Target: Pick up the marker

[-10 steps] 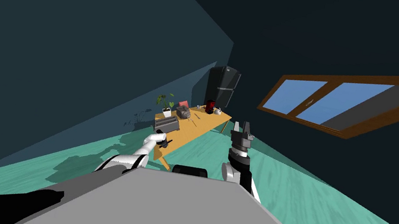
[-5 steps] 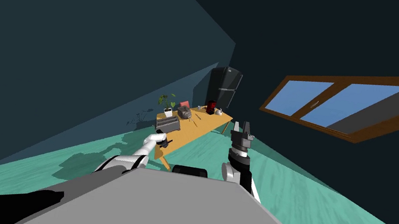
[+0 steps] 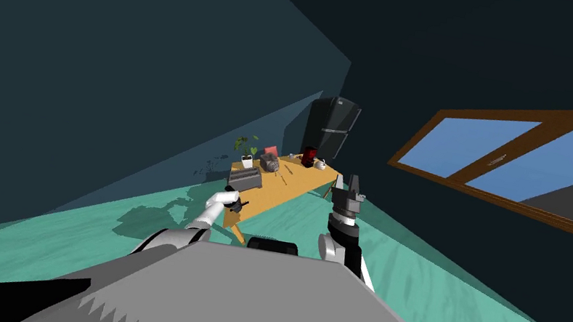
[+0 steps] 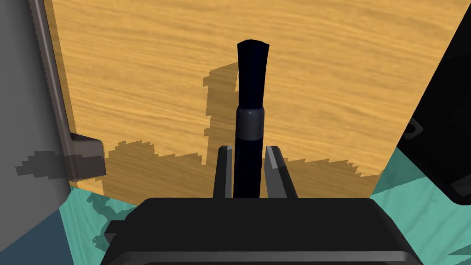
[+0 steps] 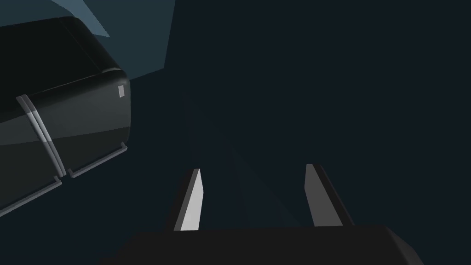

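Note:
A dark, nearly black marker (image 4: 249,115) with a grey band stands up between the fingers of my left gripper (image 4: 249,156), which is shut on its lower part. The marker hangs above the near end of a wooden table (image 4: 322,83), and its shadow falls on the wood. In the head view my left gripper (image 3: 235,203) sits over the table's near end (image 3: 264,195). My right gripper (image 3: 349,183) is raised beside the table, and its fingers (image 5: 192,202) stand apart with nothing between them.
On the table stand a grey toaster (image 3: 245,177), a potted plant (image 3: 247,152), a red appliance (image 3: 309,155) and several small items. A black fridge (image 3: 331,128) stands at the table's far end. A window (image 3: 535,166) is in the right wall, teal floor around.
The whole head view has shifted: my head or base has turned, the table and fridge sliding right and the window growing larger. Both arms keep their pose and the left grip holds.

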Robot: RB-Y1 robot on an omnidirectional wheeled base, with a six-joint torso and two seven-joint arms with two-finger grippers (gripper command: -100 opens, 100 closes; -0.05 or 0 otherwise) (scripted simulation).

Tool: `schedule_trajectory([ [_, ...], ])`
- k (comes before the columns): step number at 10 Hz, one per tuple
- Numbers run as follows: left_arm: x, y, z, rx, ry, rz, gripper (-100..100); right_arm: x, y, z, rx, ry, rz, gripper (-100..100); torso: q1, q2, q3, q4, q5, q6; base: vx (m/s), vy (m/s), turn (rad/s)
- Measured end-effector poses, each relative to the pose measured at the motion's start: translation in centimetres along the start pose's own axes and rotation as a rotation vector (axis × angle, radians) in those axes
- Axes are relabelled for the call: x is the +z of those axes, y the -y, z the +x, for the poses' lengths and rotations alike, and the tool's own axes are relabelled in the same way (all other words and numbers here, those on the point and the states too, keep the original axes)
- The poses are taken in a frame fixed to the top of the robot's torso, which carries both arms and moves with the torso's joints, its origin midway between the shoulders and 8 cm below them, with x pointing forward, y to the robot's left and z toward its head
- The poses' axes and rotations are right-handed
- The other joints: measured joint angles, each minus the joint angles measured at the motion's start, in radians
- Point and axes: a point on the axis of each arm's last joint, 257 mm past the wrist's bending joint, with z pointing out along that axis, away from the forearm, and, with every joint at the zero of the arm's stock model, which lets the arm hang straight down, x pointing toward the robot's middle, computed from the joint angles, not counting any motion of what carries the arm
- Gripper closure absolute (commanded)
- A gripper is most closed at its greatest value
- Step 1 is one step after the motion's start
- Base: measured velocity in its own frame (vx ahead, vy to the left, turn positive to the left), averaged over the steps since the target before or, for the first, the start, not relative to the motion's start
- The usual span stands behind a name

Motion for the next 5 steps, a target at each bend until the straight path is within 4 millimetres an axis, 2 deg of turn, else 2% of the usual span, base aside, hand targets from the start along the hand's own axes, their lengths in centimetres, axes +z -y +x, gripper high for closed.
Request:
schedule_trajectory([
  [3,-0.77,-0.43,0.86,0.057,-0.016,-0.007,100,0.0,0.0,0.0,0.0,0.0,0.0,0,0.001,0.0,0.0,0.0,0.0,0.0,0.059,-0.052,0.197],
  [4,-1.04,-0.63,1.14,0.077,-0.021,-0.01,100,0.0,0.0,0.0,0.0,0.0,0.0,0,0.001,0.001,0.0,0.0,0.0,0.0,0.022,-0.029,0.045],
  [5,-1.07,-0.69,1.12,0.08,-0.02,-0.012,0,0.01,0.0,0.0,0.0,0.0,0.0,0,0.002,0.002,0.001,0.0,0.0,0.001,0.004,-0.006,-0.007],
])
